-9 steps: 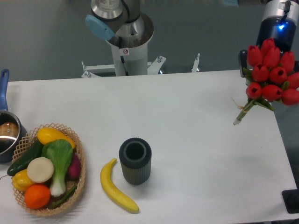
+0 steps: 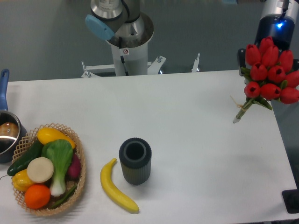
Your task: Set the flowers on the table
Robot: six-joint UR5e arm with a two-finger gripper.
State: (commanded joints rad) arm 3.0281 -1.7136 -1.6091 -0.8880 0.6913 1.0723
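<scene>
The flowers (image 2: 270, 70), a tied bunch of red tulip buds on thin green stems, hang at the far right edge of the view, over the right rim of the tabletop (image 2: 187, 121). The buds sit high and to the right; the stems slant down and left, their tip ending high above the white surface near its right side. The tip does not touch the tabletop. Against the frame half a second ago, the bunch sits very slightly higher and a touch further left; the change is small, and everything else lies as it did.

Behind the buds stands the dark blue wrist of the arm (image 2: 275, 28) with a blue light lit on it. The claw itself is hidden by the flowers and the frame edge, so I cannot tell whether it is open or closed, though the bunch hangs right below the wrist.

Well apart, toward the front middle, a dark ribbed cylindrical cup (image 2: 135, 160) stands upright, with a yellow banana (image 2: 116, 187) lying just beside it on its left. Further left a wicker basket (image 2: 79, 154) holds vegetables and fruit, and a pot with a blue handle (image 2: 5, 126) is cut by the left edge. At the back stands the arm's grey base (image 2: 126, 42); a small red-and-white sticker on it is too small to read.
</scene>
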